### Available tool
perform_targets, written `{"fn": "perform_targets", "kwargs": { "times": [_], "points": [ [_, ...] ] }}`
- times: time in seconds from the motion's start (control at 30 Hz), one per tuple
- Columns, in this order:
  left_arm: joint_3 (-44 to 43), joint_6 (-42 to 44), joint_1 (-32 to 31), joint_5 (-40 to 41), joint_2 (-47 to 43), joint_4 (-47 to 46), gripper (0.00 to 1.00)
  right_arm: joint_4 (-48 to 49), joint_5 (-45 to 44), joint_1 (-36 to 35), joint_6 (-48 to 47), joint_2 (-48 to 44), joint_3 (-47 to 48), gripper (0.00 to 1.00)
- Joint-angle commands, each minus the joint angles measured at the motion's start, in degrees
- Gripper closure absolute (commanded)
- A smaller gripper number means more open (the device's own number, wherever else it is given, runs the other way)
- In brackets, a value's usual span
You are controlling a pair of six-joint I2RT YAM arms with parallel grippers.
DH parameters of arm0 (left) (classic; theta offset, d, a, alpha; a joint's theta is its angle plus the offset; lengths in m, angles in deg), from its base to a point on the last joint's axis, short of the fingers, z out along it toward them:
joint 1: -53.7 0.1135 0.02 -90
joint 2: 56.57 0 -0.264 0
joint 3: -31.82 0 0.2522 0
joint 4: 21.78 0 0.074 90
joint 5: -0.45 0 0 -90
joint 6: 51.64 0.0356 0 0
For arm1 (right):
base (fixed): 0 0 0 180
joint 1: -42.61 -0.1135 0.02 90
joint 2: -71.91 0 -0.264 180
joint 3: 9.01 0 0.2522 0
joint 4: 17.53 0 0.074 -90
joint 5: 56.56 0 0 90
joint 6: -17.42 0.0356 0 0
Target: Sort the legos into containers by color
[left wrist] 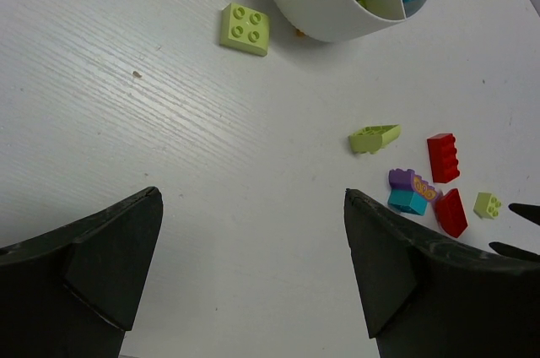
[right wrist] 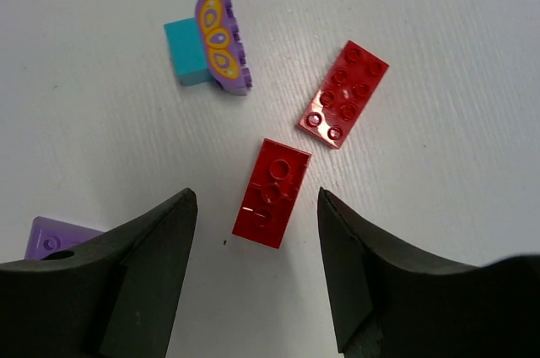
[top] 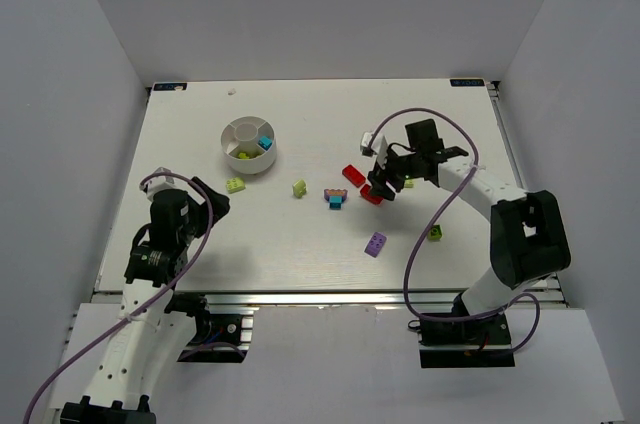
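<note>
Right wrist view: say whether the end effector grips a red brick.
No, the right end effector is open, the nearer red brick lying loose below its fingers.

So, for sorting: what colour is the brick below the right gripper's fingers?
Red brick, best seen in right wrist view.

Lab test cell: white panel walls (top: 60, 64) enclosing a white table (top: 300, 244).

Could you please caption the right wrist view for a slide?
Open right gripper hovers directly over a red brick.
</note>
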Motion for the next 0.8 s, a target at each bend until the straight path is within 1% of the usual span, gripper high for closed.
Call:
{"fn": "perform_targets", "kwargs": {
  "times": [0.0,0.03,0.1,0.13,0.17,0.23,0.27,0.3,0.33,0.4,0.5,0.63,0.67,0.7,0.77],
  "points": [
    [0.7,0.9,-0.2,-1.0,-0.4,-1.1,0.03,-2.5,6.3,-0.6,-5.3,-3.8,-3.0,0.35],
    [0.7,1.0,-0.2,-1.3,-0.5,-1.6,0.03,-2.2,7.2,-0.9,-7.1,-4.5,-3.9,0.34],
    [1.1,1.4,-0.2,-2.5,-0.7,-2.2,0.03,-1.5,11.4,-1.0,-15.3,-6.0,-5.5,0.31],
    [1.3,1.6,-0.3,-2.8,-0.8,-2.7,0.03,-1.4,12.4,-1.0,-18.7,-6.2,-6.8,0.3],
    [1.5,1.8,-0.3,-3.2,-1.0,-3.0,0.03,-1.4,12.7,-2.0,-24.0,-6.2,-6.9,0.29],
    [1.7,1.8,-0.3,-3.8,-1.0,-3.6,0.03,-1.3,12.1,-3.2,-27.4,-4.2,-6.1,0.27],
    [1.7,1.9,-0.3,-3.9,-0.5,-3.7,0.03,-1.5,12.0,-4.0,-28.4,-3.1,-3.7,0.27],
    [1.7,2.0,-0.3,-4.1,-0.4,-3.6,0.03,-2.0,12.1,-4.3,-29.2,-0.4,-2.1,0.26],
    [1.6,2.1,-0.3,-4.3,-0.3,-3.5,0.03,-2.8,12.1,-4.8,-29.4,1.1,-0.5,0.23],
    [1.6,2.2,-0.2,-4.6,-0.2,-3.5,0.03,-3.6,12.3,-5.2,-30.6,4.3,3.5,0.21],
    [1.7,2.3,-0.4,-5.2,-0.5,-3.8,0.03,-6.4,12.6,-6.3,-31.9,7.7,7.8,0.21],
    [2.0,2.6,-0.4,-6.8,-1.1,-4.9,0.03,-8.3,11.8,-9.1,-31.7,10.6,10.2,0.22],
    [2.2,2.8,-0.4,-7.8,-1.2,-5.2,0.03,-8.1,11.1,-9.8,-31.1,11.3,10.3,0.22],
    [2.4,3.3,-0.4,-10.6,-1.7,-6.2,0.03,-7.4,8.8,-11.5,-28.7,12.9,10.6,0.22],
    [2.6,3.6,-0.3,-12.8,-1.8,-7.4,0.03,-6.5,8.0,-12.2,-26.7,13.8,10.6,0.22]
  ]
}}
